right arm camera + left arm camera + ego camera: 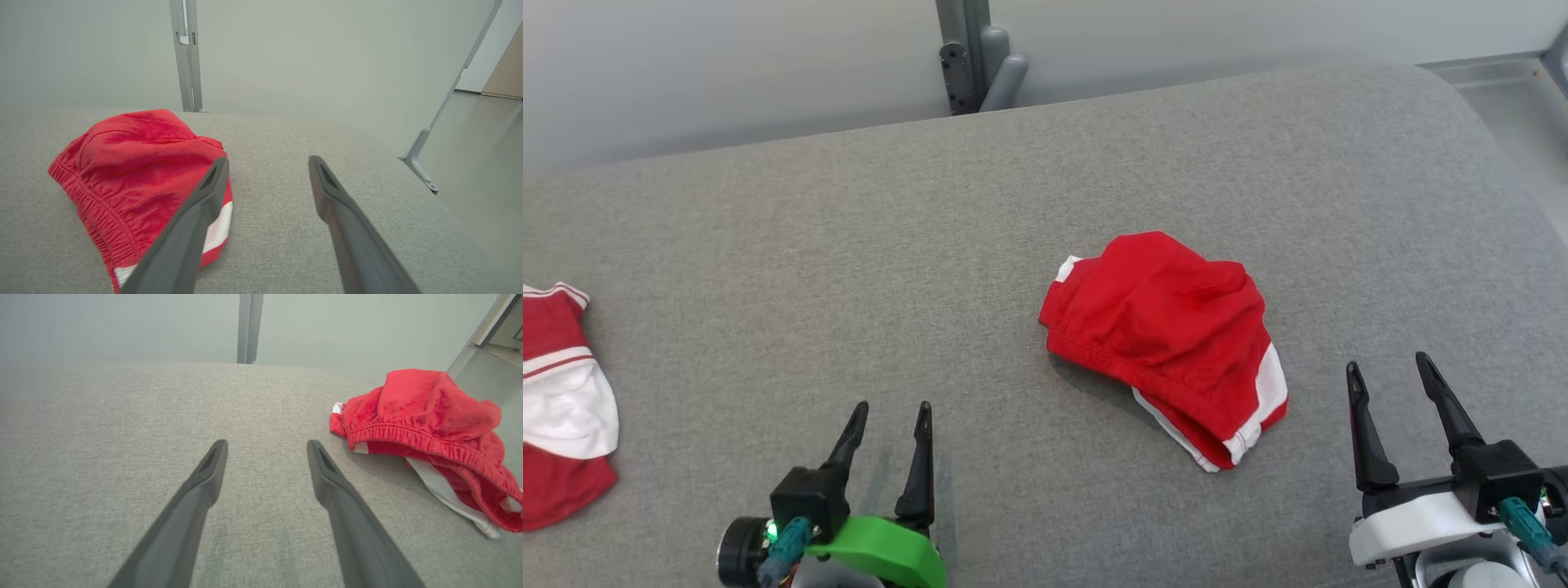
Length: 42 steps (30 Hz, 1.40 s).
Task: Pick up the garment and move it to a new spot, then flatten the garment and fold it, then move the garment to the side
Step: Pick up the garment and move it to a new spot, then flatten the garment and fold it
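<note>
Fingers stood spread and empty on both the left gripper and the right gripper, at the near edge of the grey surface. Neither touched the red garment, which lay in a crumpled heap a little right of centre, nearer the right gripper. It may have been at its new spot, but it was neither flat nor folded, so flattening, folding and moving it aside all looked undone. Its long axis ran diagonally from far left to near right, with the elastic waistband along the near-left side and the white-striped end pointing near right.
</note>
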### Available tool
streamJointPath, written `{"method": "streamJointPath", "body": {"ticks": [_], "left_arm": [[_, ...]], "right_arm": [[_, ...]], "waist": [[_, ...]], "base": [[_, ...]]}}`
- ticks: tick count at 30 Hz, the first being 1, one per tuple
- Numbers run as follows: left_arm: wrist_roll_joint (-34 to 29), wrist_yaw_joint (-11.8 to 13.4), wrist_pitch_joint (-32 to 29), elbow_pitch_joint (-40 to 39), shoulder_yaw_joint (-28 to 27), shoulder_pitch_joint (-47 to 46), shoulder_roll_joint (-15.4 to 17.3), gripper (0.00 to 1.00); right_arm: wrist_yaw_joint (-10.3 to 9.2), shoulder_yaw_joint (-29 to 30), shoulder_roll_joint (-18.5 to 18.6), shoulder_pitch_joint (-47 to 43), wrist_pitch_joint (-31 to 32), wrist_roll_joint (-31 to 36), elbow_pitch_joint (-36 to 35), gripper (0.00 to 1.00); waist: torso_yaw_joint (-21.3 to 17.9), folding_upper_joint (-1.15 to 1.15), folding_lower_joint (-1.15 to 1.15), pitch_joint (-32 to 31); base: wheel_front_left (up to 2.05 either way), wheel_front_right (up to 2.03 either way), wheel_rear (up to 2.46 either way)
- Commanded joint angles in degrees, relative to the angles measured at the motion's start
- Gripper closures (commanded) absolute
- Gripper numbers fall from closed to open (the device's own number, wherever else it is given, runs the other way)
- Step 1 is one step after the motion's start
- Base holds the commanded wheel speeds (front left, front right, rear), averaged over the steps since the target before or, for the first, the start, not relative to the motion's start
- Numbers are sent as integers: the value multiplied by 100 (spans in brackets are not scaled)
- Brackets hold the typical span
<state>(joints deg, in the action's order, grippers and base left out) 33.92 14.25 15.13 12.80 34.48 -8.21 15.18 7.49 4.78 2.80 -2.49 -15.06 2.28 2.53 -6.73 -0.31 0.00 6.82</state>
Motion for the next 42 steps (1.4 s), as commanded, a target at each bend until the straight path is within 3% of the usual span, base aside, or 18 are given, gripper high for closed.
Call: {"method": "streamJointPath", "body": {"ticks": [1, 6, 11, 17, 25, 42], "left_arm": [[-211, 9, 3, -133, -184, 197, -38, 0], [-989, -188, 2, -471, -919, 753, -165, 0], [-1584, -559, 3, -619, -1655, 1249, -380, 0], [-2024, -1121, 3, -550, -2360, 1608, -667, 0], [-2386, -1601, 3, -504, -2918, 1727, -1013, 0], [-2749, -1954, 3, -376, -3267, 1711, -1205, 0]], "right_arm": [[0, 46, 17, -94, -18, 68, -3, 0], [0, 213, 17, -191, -18, 124, -33, 0], [0, 348, 18, -329, -18, 214, -51, 0], [0, 500, 17, -471, -18, 268, -43, 0], [0, 521, 17, -513, -18, 179, 19, 0], [0, 406, 17, -444, -18, 154, 73, 0]], "waist": [[259, 31, 0, -150], [456, 31, 0, -273], [584, 31, 0, -443], [657, 31, 0, -577], [658, 31, 0, -637], [548, 31, 0, -663]], "base": [[0, 0, 0], [0, 0, 0], [0, 0, 0], [0, 0, 0], [0, 0, 0], [0, 0, 0]]}}
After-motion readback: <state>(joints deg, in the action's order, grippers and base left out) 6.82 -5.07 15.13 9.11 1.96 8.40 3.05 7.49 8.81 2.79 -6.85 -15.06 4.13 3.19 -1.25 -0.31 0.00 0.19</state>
